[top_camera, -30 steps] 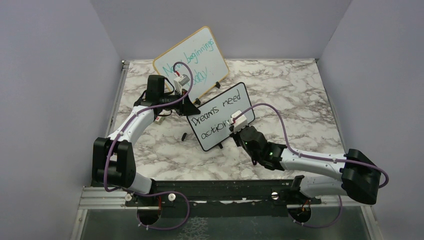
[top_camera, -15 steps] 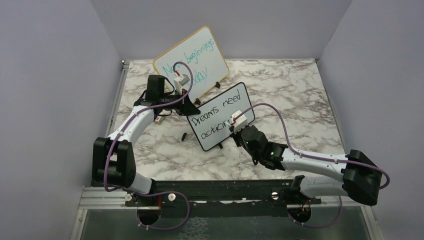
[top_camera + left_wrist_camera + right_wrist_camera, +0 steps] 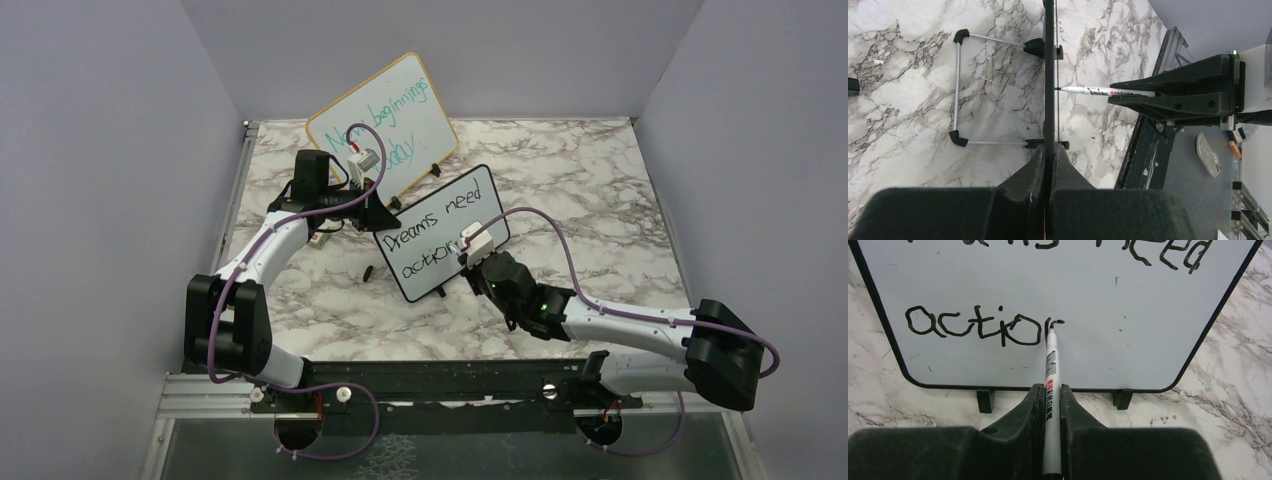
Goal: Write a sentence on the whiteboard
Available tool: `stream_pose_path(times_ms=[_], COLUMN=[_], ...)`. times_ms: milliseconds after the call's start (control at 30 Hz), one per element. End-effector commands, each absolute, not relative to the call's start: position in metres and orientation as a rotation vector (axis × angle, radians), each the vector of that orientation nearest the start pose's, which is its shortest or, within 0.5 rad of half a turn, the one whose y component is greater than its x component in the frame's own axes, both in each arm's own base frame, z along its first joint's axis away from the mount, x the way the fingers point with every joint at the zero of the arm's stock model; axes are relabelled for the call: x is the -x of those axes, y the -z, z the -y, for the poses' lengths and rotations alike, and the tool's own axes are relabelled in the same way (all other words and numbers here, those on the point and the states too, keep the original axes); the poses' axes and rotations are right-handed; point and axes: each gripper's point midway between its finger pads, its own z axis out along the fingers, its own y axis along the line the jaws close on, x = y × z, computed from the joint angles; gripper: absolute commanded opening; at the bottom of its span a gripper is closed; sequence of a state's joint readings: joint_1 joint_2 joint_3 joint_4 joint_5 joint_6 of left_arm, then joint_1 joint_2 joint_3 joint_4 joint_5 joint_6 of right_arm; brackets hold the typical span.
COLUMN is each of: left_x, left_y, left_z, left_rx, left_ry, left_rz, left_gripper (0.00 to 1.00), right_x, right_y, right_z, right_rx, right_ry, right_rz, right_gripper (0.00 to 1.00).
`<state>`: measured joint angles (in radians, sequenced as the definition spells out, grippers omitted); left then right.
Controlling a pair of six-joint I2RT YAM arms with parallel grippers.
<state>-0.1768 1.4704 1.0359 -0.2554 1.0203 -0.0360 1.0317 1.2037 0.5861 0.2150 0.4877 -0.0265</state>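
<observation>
The whiteboard (image 3: 440, 232), midway between the surface's side edges, is clamped by the left claw (image 3: 1049, 152). The marker (image 3: 1051, 365), pinched in the right claw (image 3: 1050, 390), should be pressed lightly so that the last letter of the sentence (image 3: 980, 330) is finished.

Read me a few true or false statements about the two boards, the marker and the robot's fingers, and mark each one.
1. The right fingers grip a marker whose tip touches the whiteboard. True.
2. The marker's tip is at the word "need". False: it is on the lower line, at the last letter of "action".
3. The left fingers are clamped on the whiteboard's edge. True.
4. The wood-framed board carries black writing. False: its handwriting is teal.
</observation>
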Motion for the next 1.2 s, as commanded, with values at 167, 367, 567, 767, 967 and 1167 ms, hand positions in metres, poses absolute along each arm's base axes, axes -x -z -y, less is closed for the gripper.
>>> stream_pose_path(times_ms=[167, 367, 567, 767, 967, 1167], left_x=[-0.305, -0.304, -0.305, -0.304, -0.304, -0.305], left_y=[-0.177, -0.176, -0.176, -0.176, -0.176, -0.176], left_z=[0.207, 0.207, 0.207, 0.207, 0.207, 0.208], left_rx=[-0.686, -0.686, -0.685, -0.685, -0.686, -0.687], left_ry=[1.268, 1.270, 1.267, 1.267, 1.267, 1.270], left_rz=[-2.087, -2.088, -2.089, -2.090, -2.089, -2.088], left_gripper=[0.00, 0.00, 0.00, 0.00, 0.00, 0.00], right_x=[-0.252, -0.250, -0.253, -0.260, -0.265, -0.267], right_y=[-0.130, -0.129, -0.133, -0.146, -0.151, -0.156], right_z=[-0.262, -0.260, -0.258, -0.252, -0.250, -0.253], right_rx=[0.718, 0.722, 0.690, 0.615, 0.585, 0.581], right_ry=[-0.193, -0.195, -0.184, -0.162, -0.154, -0.170], right_rz=[-1.827, -1.834, -1.822, -1.786, -1.773, -1.763], right_gripper=[0.00, 0.00, 0.00, 0.00, 0.00, 0.00])
